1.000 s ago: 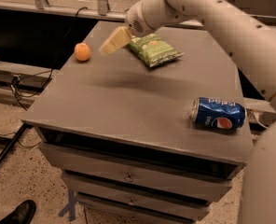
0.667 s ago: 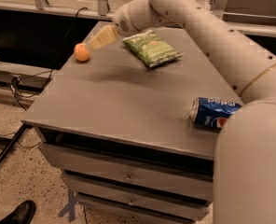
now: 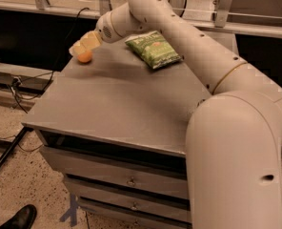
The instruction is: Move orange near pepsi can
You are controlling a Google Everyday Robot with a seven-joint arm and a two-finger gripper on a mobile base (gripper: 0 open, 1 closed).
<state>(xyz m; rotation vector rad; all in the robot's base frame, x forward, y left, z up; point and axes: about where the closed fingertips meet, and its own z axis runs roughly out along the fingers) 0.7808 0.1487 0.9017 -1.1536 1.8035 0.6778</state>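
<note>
The orange (image 3: 85, 57) sits on the grey table top (image 3: 117, 104) near its far left corner. My gripper (image 3: 79, 48) reaches in from the right at the end of the long white arm. It is right at the orange, touching or overlapping its upper left side. The pepsi can is hidden; my arm's big white segment covers the right side of the table where it would be.
A green crinkled chip bag (image 3: 153, 49) lies at the back of the table, right of the orange. Drawers (image 3: 131, 180) run below the table's front edge. Cables and a stand leg (image 3: 7, 156) lie on the floor at left, a black shoe (image 3: 17, 218) at bottom left.
My gripper has swung left from beside the chip bag and dropped to the orange. My arm now covers the pepsi can, which showed at the table's right before.
</note>
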